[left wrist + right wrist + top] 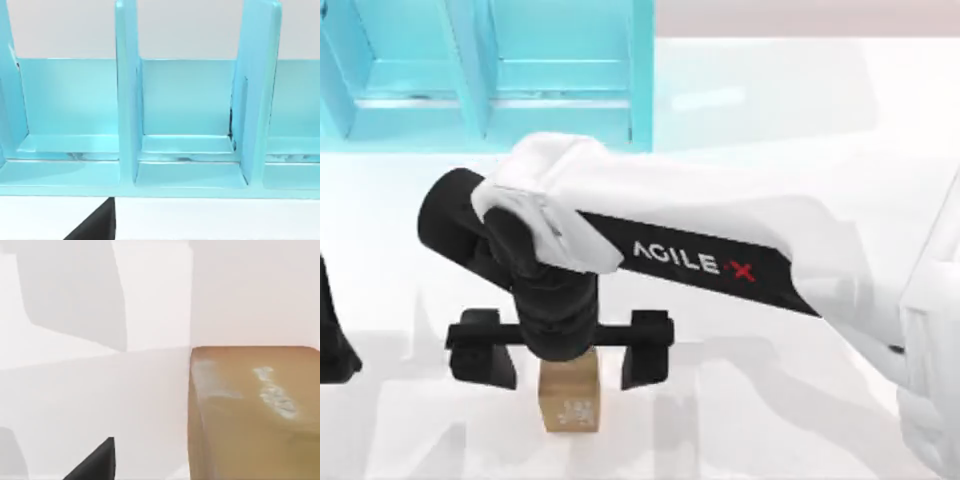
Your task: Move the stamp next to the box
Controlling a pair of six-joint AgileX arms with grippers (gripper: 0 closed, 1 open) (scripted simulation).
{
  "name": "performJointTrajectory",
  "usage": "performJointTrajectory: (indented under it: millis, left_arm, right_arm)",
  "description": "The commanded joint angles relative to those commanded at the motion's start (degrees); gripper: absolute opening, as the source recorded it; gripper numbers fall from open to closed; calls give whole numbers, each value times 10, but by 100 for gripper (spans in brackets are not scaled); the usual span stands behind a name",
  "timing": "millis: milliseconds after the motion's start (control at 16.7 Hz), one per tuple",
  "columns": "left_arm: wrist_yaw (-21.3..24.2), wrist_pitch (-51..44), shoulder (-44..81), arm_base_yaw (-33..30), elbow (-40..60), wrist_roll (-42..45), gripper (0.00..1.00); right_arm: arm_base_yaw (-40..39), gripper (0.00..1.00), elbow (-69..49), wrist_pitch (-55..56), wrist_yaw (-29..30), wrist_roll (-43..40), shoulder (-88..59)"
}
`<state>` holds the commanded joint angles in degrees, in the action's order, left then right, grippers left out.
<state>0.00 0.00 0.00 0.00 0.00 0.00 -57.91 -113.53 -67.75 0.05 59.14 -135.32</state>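
right gripper spread wide over the stamp

seen from above, the right arm reaches in from the right side of the table and ends near the bottom middle of the top view. its right gripper points down with the two black fingers spread wide, one to the left and one to the right of the stamp. the stamp is a small tan-brown block standing on the white table, with a white patterned mark on the side face turned toward the near edge. it sits between the fingers, narrower than the gap, and clear space shows on each side, so the fingers are not pressing on it. the black wrist covers the far part of the block, so whether anything touches its top cannot be told.

in the right wrist view the stamp appears large and close, tan with pale smudges, resting on the white surface.

the light blue box stands at the far left of the table, with upright dividers making open compartments. the stamp is well apart from it, toward the near side.

the left arm shows as a dark shape at the left edge of the top view. its wrist view looks at the box, and whether the left gripper is spread or closed cannot be told.
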Motion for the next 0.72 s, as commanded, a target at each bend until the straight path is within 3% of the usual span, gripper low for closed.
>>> performJointTrajectory:
  millis: [420, 720]
  left_arm:
    - [0, 0, 0, 0, 0, 0, 100]
    - [0, 0, 0, 0, 0, 0, 100]
  right_arm:
    - [-2, 100, 39, 39, 0, 2, -3]
    - [-2, 62, 39, 39, 0, 2, -3]
